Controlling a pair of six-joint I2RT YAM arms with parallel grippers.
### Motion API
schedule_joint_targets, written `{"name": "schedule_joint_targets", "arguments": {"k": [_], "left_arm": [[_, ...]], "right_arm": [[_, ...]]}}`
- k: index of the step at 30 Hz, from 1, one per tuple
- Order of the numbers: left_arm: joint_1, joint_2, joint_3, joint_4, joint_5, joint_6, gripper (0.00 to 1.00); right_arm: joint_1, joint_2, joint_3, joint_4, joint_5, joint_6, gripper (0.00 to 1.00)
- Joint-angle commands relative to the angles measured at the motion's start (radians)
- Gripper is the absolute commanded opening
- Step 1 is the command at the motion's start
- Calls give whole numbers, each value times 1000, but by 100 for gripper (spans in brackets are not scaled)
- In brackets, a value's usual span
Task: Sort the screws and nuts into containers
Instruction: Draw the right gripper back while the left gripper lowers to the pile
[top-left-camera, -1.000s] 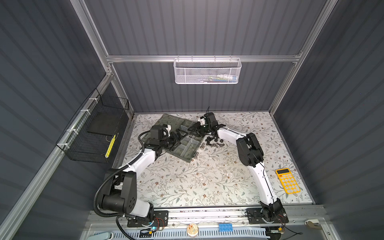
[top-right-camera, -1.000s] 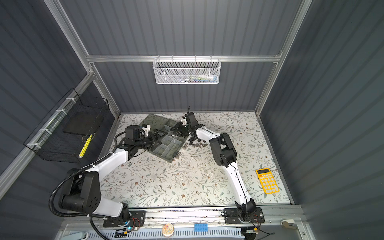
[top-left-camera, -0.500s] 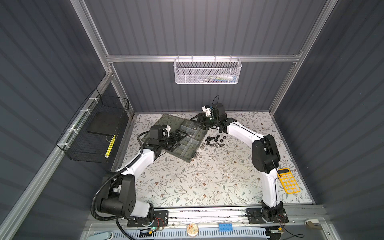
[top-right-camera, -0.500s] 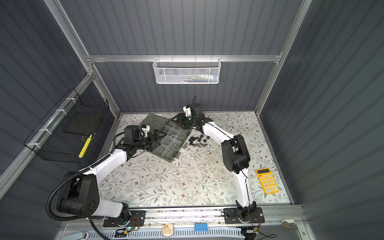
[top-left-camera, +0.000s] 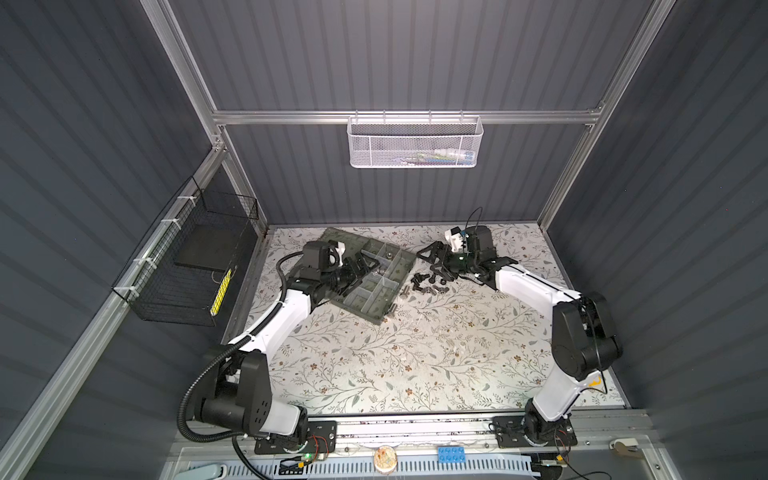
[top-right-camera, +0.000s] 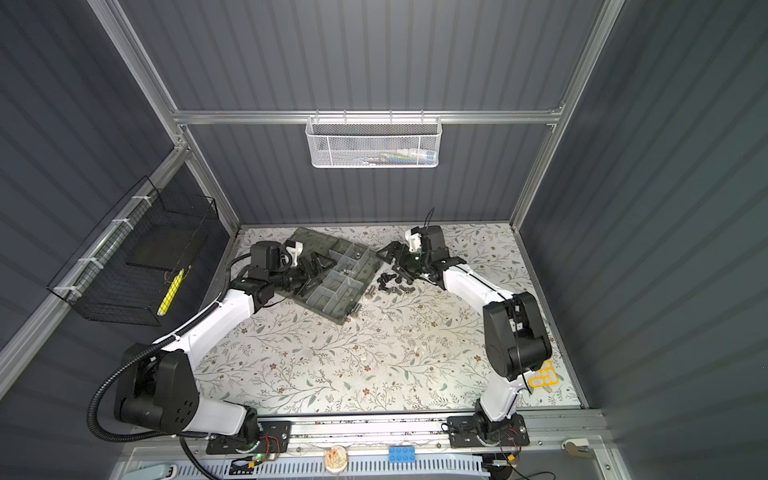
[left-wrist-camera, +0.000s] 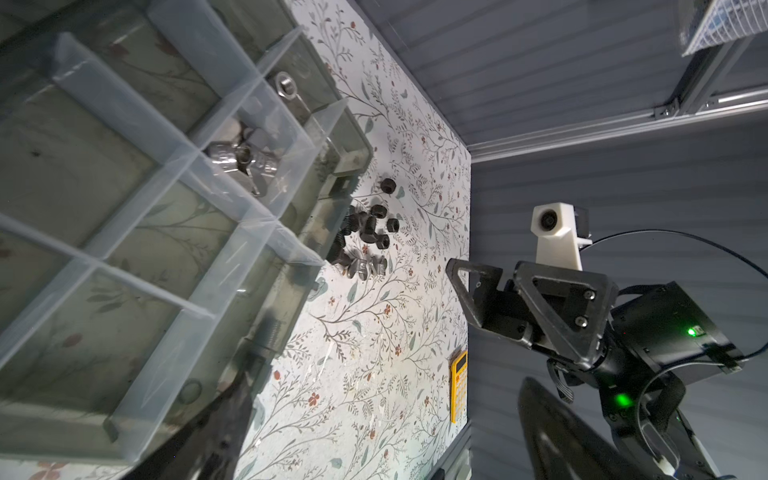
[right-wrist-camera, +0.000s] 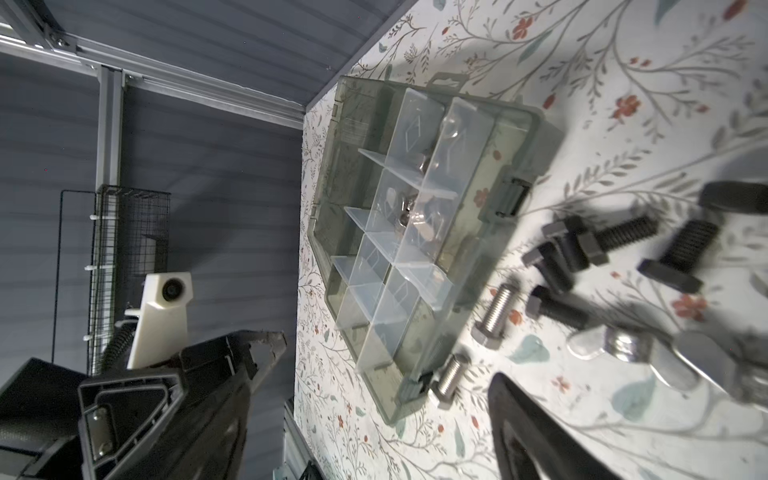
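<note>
Two spread hands: left hand at the containers, right hand now drawn back near the screws.

- The organizer box lies flat on the floral table; pale dividers split it into containers.
- Silver pieces sit in two middle containers; their type is unclear.
- Two silver screws lie just beside the box wall.
- Black screws and blurred winged nuts lie near them.
- The right gripper stands with jaws wide apart, empty, well above this loose hardware.
</note>
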Motion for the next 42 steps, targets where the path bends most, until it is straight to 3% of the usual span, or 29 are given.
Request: {"name": "schedule_joint_targets", "arguments": {"k": [1,14,23,32,42], "left_arm": [[-68,58,95,-117,-73,104,100],[-269,392,490,-349,-260,322,99],[-376,668,769,-457,-332,484,89],[-392,805,831,-494,-387,628,74],[-429,895,902,-487,-475,690,63]], "right_arm": [[-41,-87,-78,13,-1,-48,99],[-249,-364,-451,55,-88,13,99],[-334,-508,-601,35,-116,53,99],[-367,-537,-610,-15,-156,44,99],[-367,-554,-609,-39,-165,44,99]]}}
